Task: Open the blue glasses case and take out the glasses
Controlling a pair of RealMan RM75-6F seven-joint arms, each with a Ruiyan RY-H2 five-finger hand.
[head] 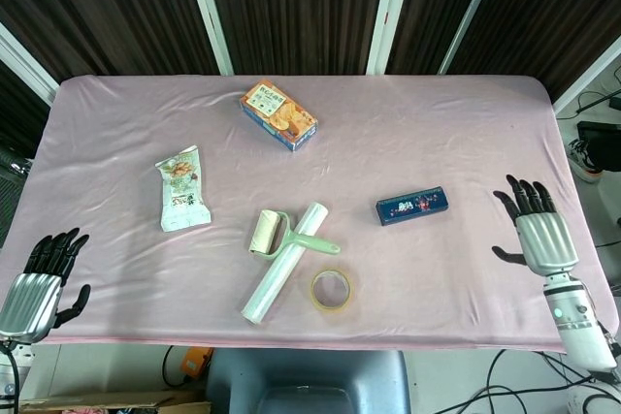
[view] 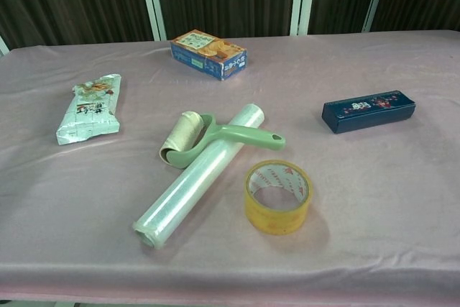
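The blue glasses case (head: 411,206) (view: 368,111) lies closed on the pink tablecloth, right of centre. My right hand (head: 538,231) hovers over the table's right edge, to the right of the case and apart from it, fingers spread and empty. At the front left corner my left hand (head: 39,275) hangs with fingers apart, holding nothing. Neither hand shows in the chest view. The glasses themselves are hidden inside the case.
A green lint roller (head: 283,237) lies across a roll of clear film (head: 284,262), with a yellow tape ring (head: 330,289) beside them. A snack packet (head: 182,188) sits at the left, a biscuit box (head: 279,114) at the back.
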